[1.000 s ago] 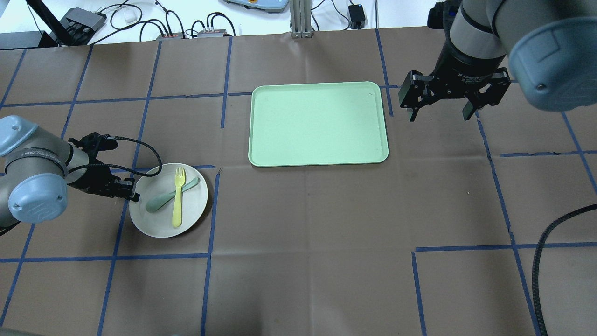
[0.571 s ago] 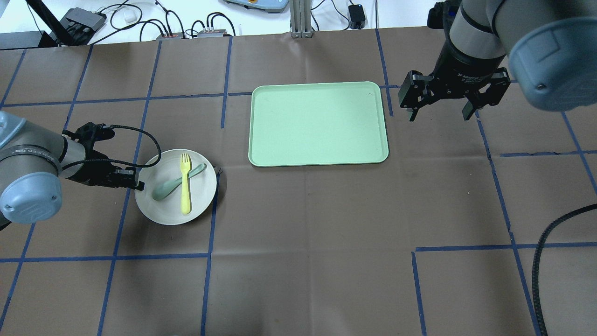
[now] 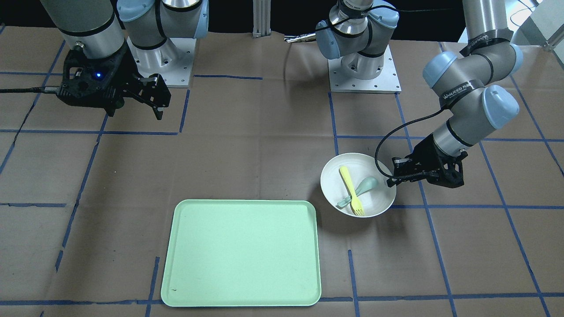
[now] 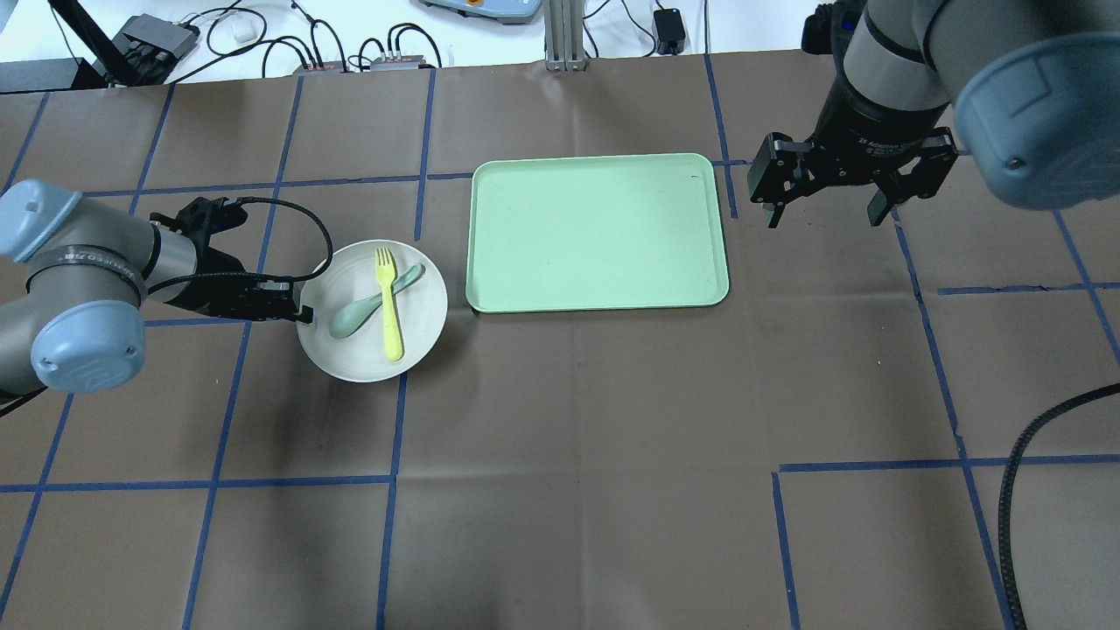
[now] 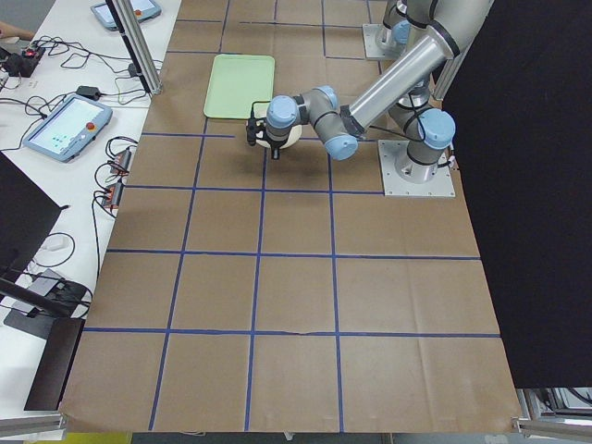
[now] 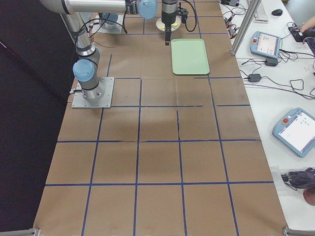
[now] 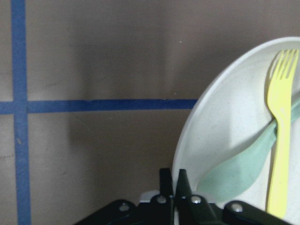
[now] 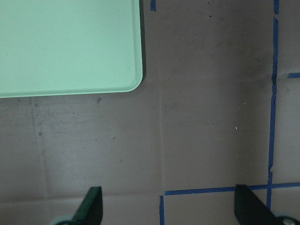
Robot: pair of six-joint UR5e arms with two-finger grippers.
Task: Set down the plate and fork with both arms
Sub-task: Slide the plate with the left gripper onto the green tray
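The off-white plate (image 4: 420,337) is held off the table just left of the tray, with the yellow fork (image 4: 388,308) lying across a teal spoon (image 4: 359,313) in it. My left gripper (image 4: 300,312) is shut on the plate's left rim; it also shows in the front view (image 3: 390,182) and in the left wrist view (image 7: 173,187), where the fork (image 7: 280,140) and plate (image 7: 220,136) show. My right gripper (image 4: 822,214) is open and empty, hovering right of the tray's far right corner; in the front view (image 3: 136,110) it is at upper left.
The mint-green tray (image 4: 598,232) lies at table centre, its corner in the right wrist view (image 8: 70,47). Cables and boxes line the far edge (image 4: 262,44). A black cable (image 4: 1024,490) hangs at the right. Blue tape lines cross the brown table cover.
My left gripper has lifted the plate, with fork and spoon in it, and carried it right and away from the robot, toward the tray. The right arm has stayed still.
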